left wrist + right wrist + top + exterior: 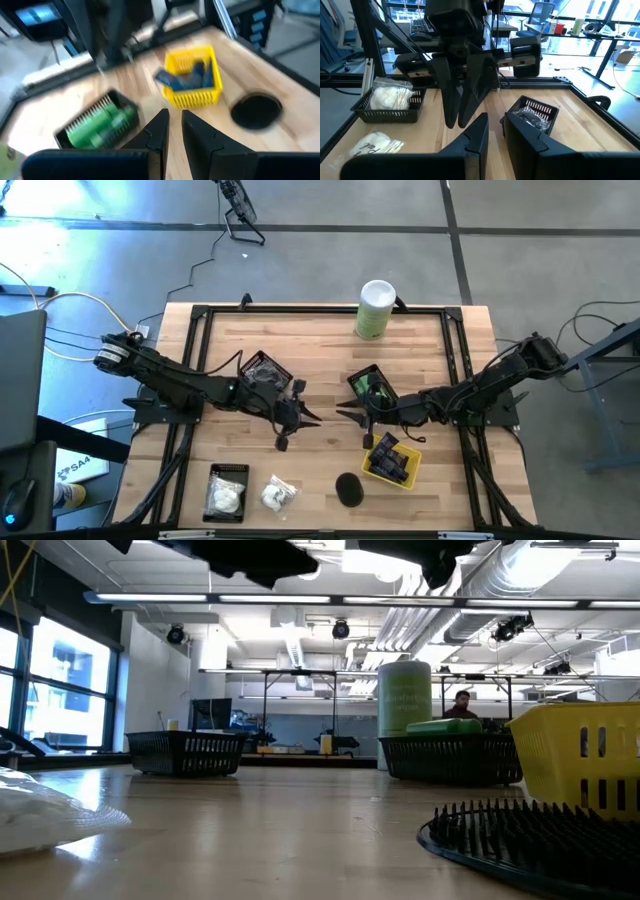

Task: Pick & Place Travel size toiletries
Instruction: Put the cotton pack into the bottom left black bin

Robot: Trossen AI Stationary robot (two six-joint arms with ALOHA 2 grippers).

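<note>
Both grippers hover above mid-table, tips facing each other, slightly open and holding nothing: my left gripper [306, 416] [173, 120] and my right gripper [346, 416] [495, 122]. Green little bottles [97, 125] lie in a black basket [368, 387] beside the right gripper. Navy tubes [187, 75] lie in the yellow basket [392, 460]. A flat black disc [348, 488] [540, 840] rests on the wood near the front edge. A white packet [278, 495] lies loose there too, and others fill a black basket [228, 492]. Crinkly packets [535, 116] sit in another black basket [265, 370].
A tall white-and-green canister [375, 308] stands at the far edge. A black frame rail [320, 308] borders the tabletop. Bare wood [320, 350] lies between the baskets and the far rail. A person [462, 705] sits in the room beyond the table.
</note>
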